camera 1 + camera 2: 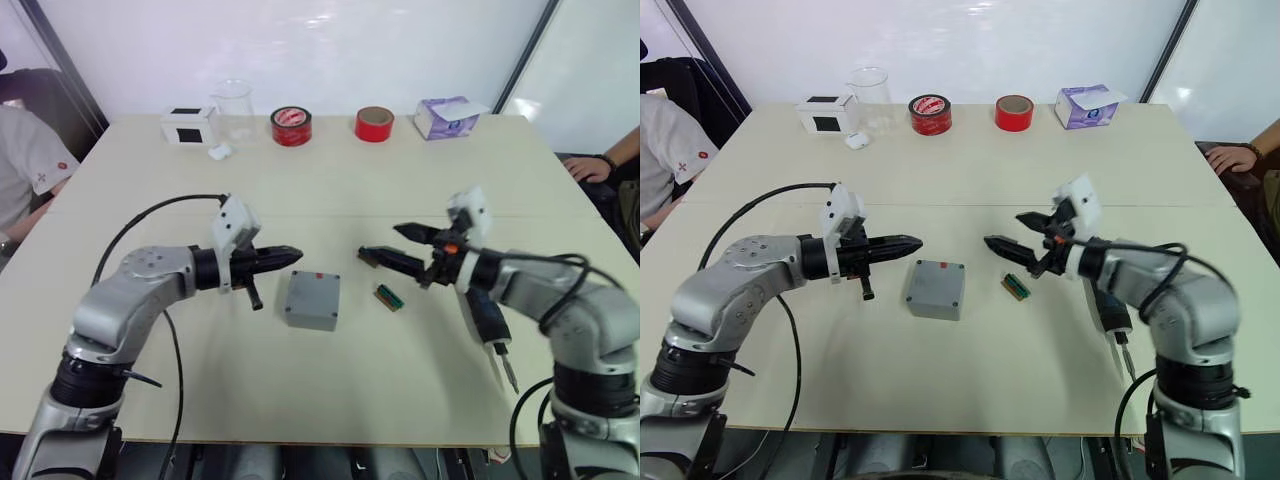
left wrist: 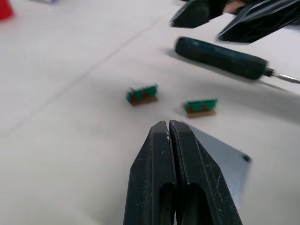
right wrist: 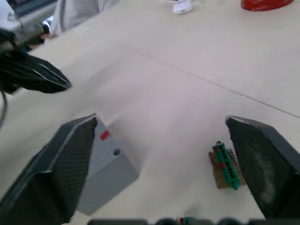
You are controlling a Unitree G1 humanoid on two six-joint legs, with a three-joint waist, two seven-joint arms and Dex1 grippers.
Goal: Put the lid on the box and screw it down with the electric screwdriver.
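The box [image 1: 935,289] sits on the table [image 1: 970,180] near its middle, closed by the lid [image 1: 313,295] with the red mark at its 12 o'clock edge. The left tool [image 1: 912,243], clenched and empty, hovers at the box's 10 o'clock. The right tool [image 1: 1012,236], released with fingers spread wide, hangs at its 2 o'clock above a small green part [image 1: 1016,287]. The electric screwdriver [image 1: 1110,318] lies at 3 o'clock under the right arm.

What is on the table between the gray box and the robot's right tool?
A small green circuit board lies between the gray box and the right tool, in the eye views.
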